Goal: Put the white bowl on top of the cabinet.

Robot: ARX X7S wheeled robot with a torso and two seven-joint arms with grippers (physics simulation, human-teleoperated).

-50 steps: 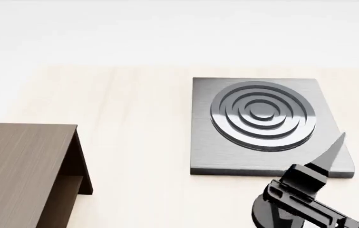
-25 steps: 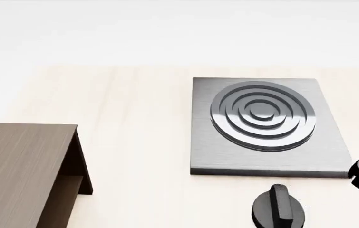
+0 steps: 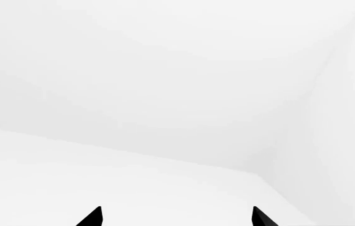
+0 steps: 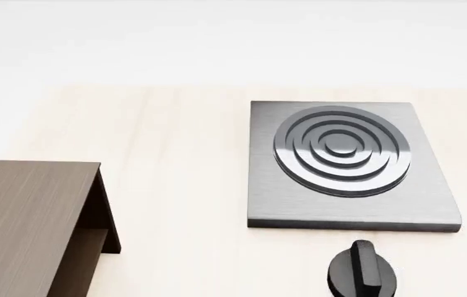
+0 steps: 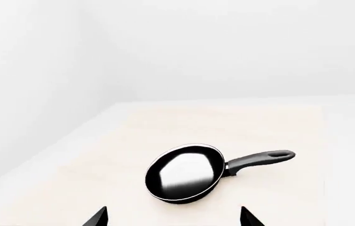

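Left gripper [image 3: 176, 217]: we're seeing only two black fingertips poking in at the bottom edge of the left wrist view, set wide apart with nothing between them, so the jaws are standing open.
Ahead of it: we're looking at plain white walls and floor meeting in a corner at the lower right of that view.
Right gripper [image 5: 174, 217]: again two dark tips are peeking in at the bottom edge, spread wide and holding nothing.
Frying pan [image 5: 185, 173]: it's lying at the lower centre of the right wrist view on the pale table [image 5: 259, 127], black with a bright sheen, its handle pointing to the right.
Cabinet [image 4: 31, 216]: it's sitting at the lower left of the head view, brown flat top bare, darker side panel facing right.
Stove plate [image 4: 344, 164]: grey, ringed, it's occupying the centre right, well apart from the cabinet.
Black knob [image 4: 363, 272]: it's resting at the bottom edge, just below the plate.
White bowl: we're not finding it in any view.
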